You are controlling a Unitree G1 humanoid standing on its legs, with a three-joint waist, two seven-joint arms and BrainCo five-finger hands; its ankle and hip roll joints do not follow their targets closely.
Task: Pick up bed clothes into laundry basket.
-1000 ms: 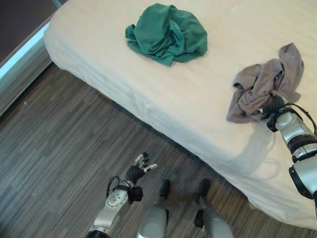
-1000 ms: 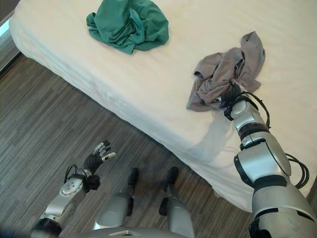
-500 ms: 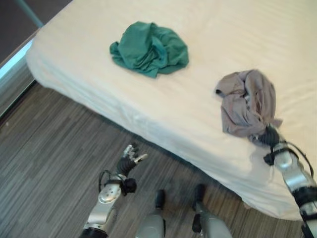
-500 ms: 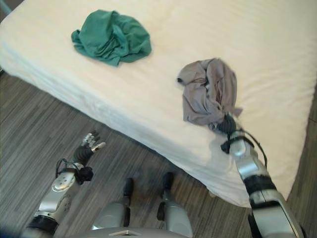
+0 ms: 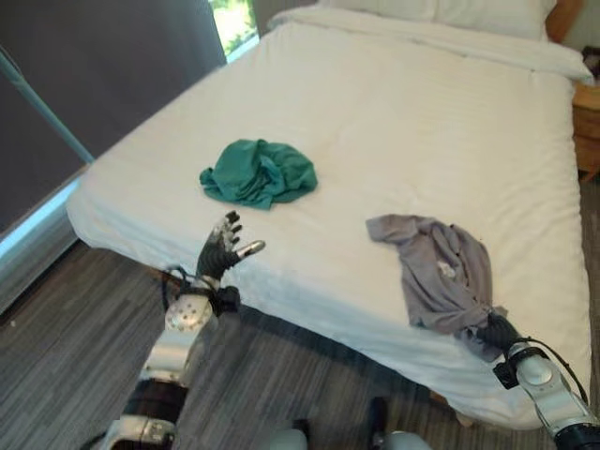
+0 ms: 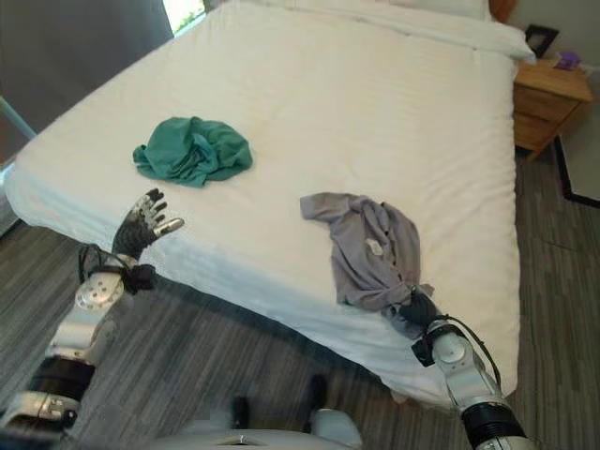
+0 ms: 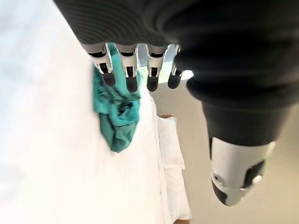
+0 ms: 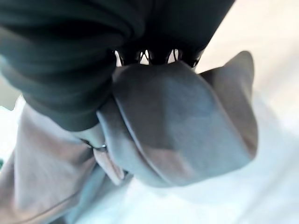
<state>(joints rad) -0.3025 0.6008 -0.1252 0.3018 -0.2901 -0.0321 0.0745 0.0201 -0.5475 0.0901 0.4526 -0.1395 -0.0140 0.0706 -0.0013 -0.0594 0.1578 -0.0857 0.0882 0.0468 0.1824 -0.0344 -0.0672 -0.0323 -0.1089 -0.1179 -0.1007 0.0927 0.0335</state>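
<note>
Reaching with straight, spread fingers, left hand (image 5: 223, 253) raised at the near edge of the wide white-sheeted bed (image 5: 394, 122), holding nothing, near but apart from the crumpled teal-green cloth garment (image 5: 258, 173) lying untouched on the sheet; farther right, crumpled grey cloth garment (image 5: 441, 272) stretched out toward the bed's near edge, its lower end bunched in right hand (image 6: 419, 310), fingers curled round the fabric; no laundry basket visible, so judged early: one garment gripped but resting on the bed, the other not yet taken, nothing delivered
</note>
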